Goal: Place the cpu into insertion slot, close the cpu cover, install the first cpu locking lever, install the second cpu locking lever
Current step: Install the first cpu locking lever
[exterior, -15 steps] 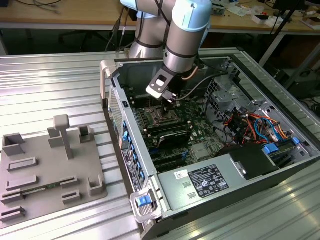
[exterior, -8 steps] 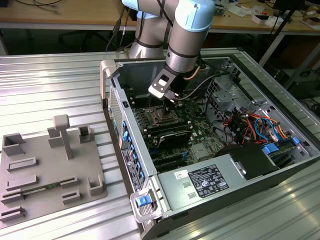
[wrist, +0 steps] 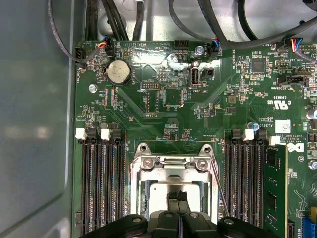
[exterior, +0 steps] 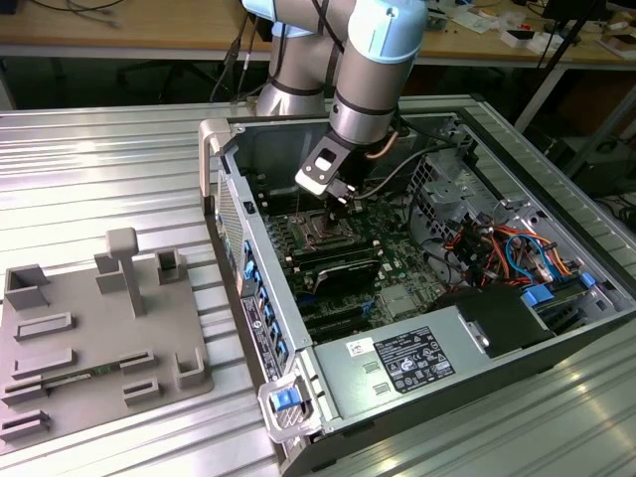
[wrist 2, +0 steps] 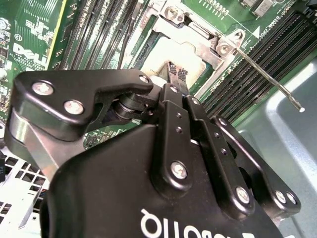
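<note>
The cpu (wrist: 157, 196) lies flat, silver-grey top up, directly beneath the fingers (wrist: 172, 202). The cpu cover (wrist: 173, 166), a silvery cut-out frame, lies down around it. One thin wire locking lever (wrist 2: 267, 76) slants away beside the fingers.

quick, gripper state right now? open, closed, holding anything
Gripper: closed, nothing held between its fingertips, tips right over the cpu.
</note>
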Tool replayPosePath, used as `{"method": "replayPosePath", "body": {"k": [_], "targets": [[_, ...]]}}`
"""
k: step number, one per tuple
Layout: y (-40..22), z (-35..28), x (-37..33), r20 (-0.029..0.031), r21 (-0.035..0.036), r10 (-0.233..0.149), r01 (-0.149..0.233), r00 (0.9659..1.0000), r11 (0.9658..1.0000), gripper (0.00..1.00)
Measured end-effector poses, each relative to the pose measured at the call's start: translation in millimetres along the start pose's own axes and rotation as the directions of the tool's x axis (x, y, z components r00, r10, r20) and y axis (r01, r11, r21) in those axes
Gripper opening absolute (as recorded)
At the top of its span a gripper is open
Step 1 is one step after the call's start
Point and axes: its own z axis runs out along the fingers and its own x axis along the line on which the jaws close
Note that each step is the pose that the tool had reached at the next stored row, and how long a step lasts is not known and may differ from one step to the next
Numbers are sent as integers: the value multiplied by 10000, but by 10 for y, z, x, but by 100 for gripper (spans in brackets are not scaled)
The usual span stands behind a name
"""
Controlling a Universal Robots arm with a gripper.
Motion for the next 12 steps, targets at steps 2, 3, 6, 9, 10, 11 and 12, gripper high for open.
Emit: {"method": "replayPosePath", "body": {"k": [2, 3, 6, 9, 10, 11, 12], "targets": [[1, -1, 0, 0, 1, 0, 0, 10000, 10000, 11], [1, -14, 0, 0, 1, 0, 0, 10000, 10000, 11], [3, -103, -1, -1, 1, 0, 0, 10000, 10000, 11], [5, -182, -2, 0, 0, -1, 1, 10000, 10000, 11], [6, -208, -3, 0, 0, 0, 0, 10000, 10000, 11], [7, -227, -3, 0, 1, -3, 3, 10000, 10000, 11], [7, -239, -3, -1, 0, -25, 25, 10000, 10000, 11]]}}
